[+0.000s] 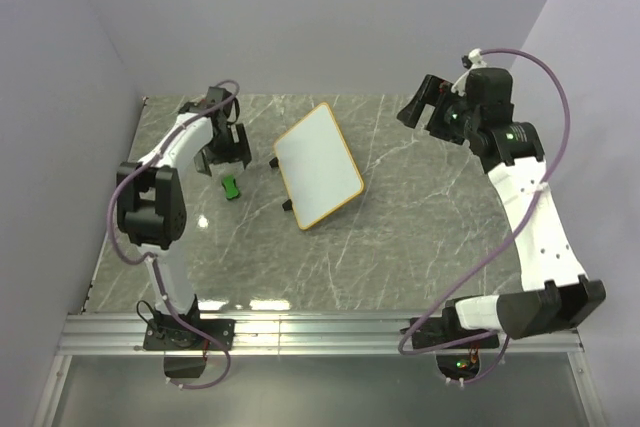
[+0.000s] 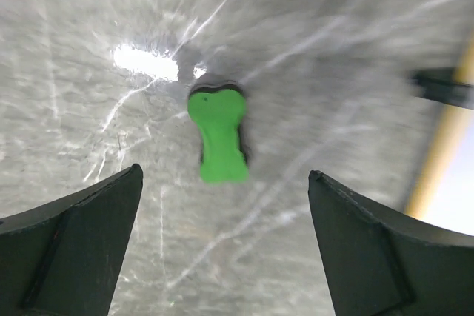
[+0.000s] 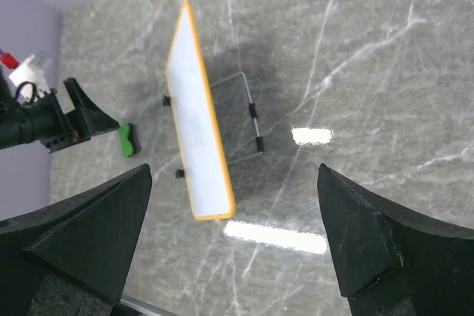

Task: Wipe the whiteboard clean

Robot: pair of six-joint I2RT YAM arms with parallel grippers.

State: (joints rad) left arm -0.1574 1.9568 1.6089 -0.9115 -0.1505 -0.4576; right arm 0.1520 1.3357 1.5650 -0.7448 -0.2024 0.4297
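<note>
The whiteboard (image 1: 318,165), white with a tan frame and small black feet, stands tilted in the middle of the marble table. It also shows in the right wrist view (image 3: 196,131), and its edge shows in the left wrist view (image 2: 448,146). I see no marks on its face. A small green bow-shaped eraser (image 1: 231,187) lies flat on the table left of the board. My left gripper (image 1: 224,159) hovers open and empty just above the eraser (image 2: 217,135), jaws wide (image 2: 226,175). My right gripper (image 1: 420,105) is open and empty, raised at the back right (image 3: 235,172).
A thin wire stand (image 3: 248,120) props the board from behind. Purple walls close in the left, back and right. A metal rail (image 1: 320,332) runs along the near edge of the table. Bright light glares sit on the marble (image 3: 275,236).
</note>
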